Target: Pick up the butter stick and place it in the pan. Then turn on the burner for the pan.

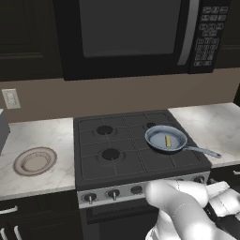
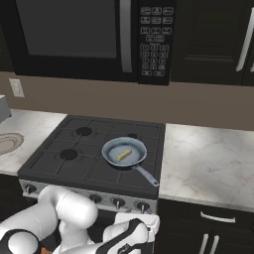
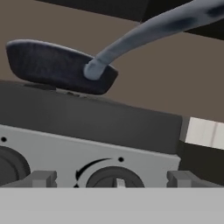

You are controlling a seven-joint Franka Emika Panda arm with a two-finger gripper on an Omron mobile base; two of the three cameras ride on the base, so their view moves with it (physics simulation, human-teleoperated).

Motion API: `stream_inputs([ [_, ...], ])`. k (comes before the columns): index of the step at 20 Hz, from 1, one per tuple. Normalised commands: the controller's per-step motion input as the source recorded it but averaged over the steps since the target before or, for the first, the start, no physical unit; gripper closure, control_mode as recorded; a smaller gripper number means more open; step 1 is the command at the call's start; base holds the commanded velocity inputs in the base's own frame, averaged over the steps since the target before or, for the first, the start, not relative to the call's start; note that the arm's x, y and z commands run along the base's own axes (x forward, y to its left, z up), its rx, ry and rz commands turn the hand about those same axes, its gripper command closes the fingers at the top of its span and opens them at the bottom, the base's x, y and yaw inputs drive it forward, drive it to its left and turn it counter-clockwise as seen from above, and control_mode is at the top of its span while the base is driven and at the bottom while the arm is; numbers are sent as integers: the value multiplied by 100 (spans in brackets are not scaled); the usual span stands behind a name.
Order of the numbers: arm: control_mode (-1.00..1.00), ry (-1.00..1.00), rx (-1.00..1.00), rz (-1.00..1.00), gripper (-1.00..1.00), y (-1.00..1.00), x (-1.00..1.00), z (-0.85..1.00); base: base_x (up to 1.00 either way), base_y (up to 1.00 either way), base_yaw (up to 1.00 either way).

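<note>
The butter stick [image 1: 168, 140] lies in the pan [image 1: 157, 133] already; the gripper [image 3: 113, 178], jaws wide and empty, faces a burner knob [image 3: 114, 180], not yet turned.

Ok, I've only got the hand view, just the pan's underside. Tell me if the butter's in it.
Observer: Yes, the butter stick lies flat inside the pan, near its middle.
Operator: Give me the pan's spot.
Observer: It's at the front right of the stove; the rear right burner shows uncovered behind it.
Operator: Name what's left of the stove.
Observer: A round plate on the counter.
</note>
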Motion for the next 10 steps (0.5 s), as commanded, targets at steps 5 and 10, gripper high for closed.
stream_inputs([
  [5,-100,0,0,0,-100,0,2,-10,0,0,0],
  [10,-100,0,0,0,-100,0,5,-12,0,0,0],
])
